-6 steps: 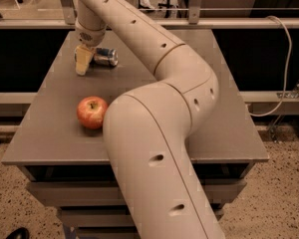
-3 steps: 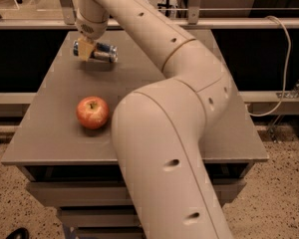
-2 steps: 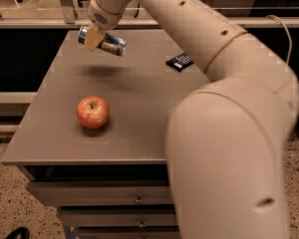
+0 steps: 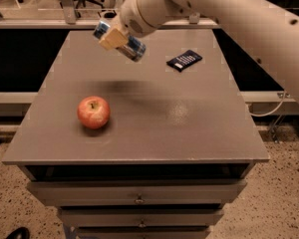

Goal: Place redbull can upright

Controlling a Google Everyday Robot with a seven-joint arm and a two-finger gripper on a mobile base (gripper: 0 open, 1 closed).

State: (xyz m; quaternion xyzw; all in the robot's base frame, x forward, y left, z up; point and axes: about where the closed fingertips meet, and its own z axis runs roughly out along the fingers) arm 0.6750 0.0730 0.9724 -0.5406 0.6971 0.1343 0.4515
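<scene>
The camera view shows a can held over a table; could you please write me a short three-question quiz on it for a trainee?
1. True or false: the can stands upright on the table.
2. The pincer, above the table's far left part, is: A) open, B) shut on the can, C) out of view.
3. Fill in: the fruit at the table's front left is an ____.
Key: 1 false, it hangs tilted in the air; 2 B; 3 apple.

end effector [image 4: 117,40] above worktop's [image 4: 154,114] far left: finger [image 4: 111,38] hides redbull can's [image 4: 135,49] middle | arm [image 4: 249,19] cut by right edge | packet [image 4: 184,60] print unreadable
</scene>
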